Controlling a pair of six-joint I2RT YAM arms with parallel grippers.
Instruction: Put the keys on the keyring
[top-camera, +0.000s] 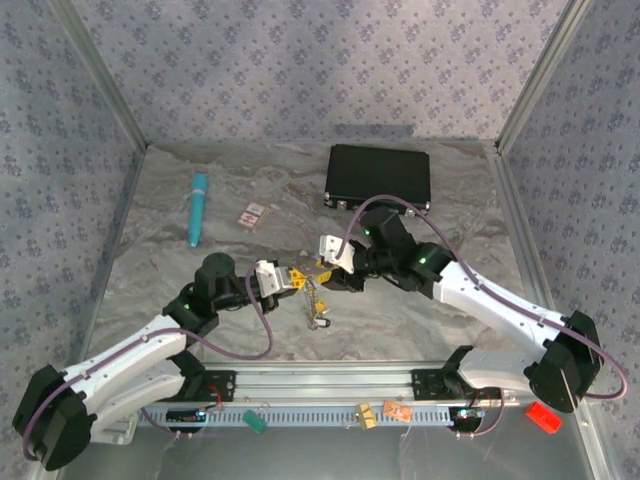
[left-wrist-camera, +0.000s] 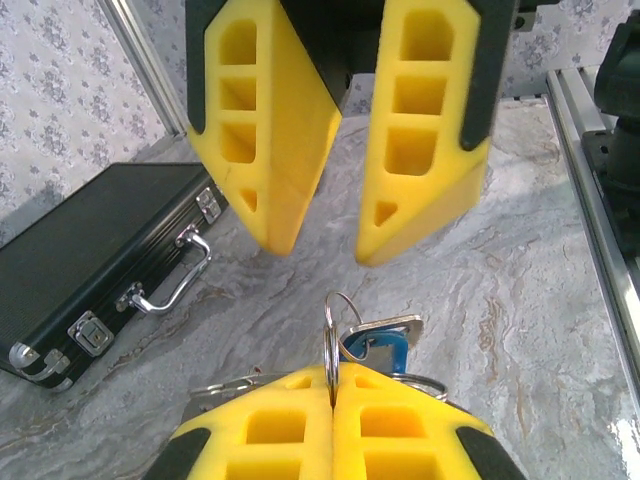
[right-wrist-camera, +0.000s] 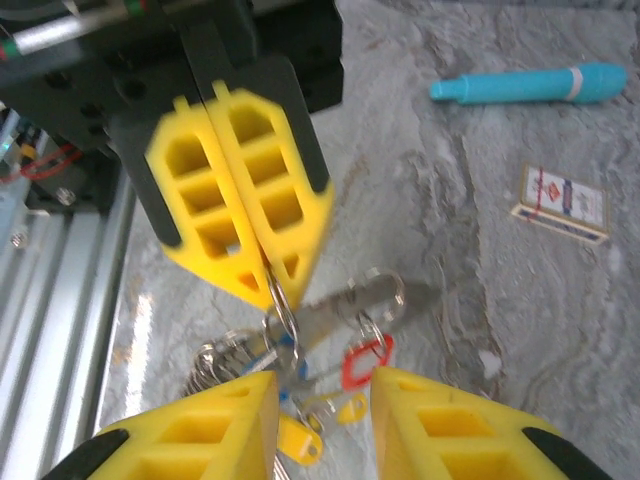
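My left gripper (left-wrist-camera: 332, 388) is shut on a thin silvery keyring (left-wrist-camera: 331, 328), pinching its edge so the loop stands up between the pads. A blue-headed key (left-wrist-camera: 378, 345) hangs on the ring just behind the pads. In the right wrist view the left gripper (right-wrist-camera: 270, 272) holds the keyring (right-wrist-camera: 284, 303) above a cluster of keys (right-wrist-camera: 300, 385) with blue, red and yellow heads. My right gripper (right-wrist-camera: 325, 405) is open right in front of the bunch, facing the left gripper. From above, both grippers meet mid-table: left (top-camera: 296, 280), right (top-camera: 326, 266), with the keys (top-camera: 318, 305) dangling below.
A black case (top-camera: 378, 177) with a metal handle (left-wrist-camera: 172, 278) lies at the back right. A teal pen (top-camera: 198, 207) and a small pink-and-white card (top-camera: 253, 213) lie at the back left. The aluminium rail (top-camera: 330, 385) runs along the near edge.
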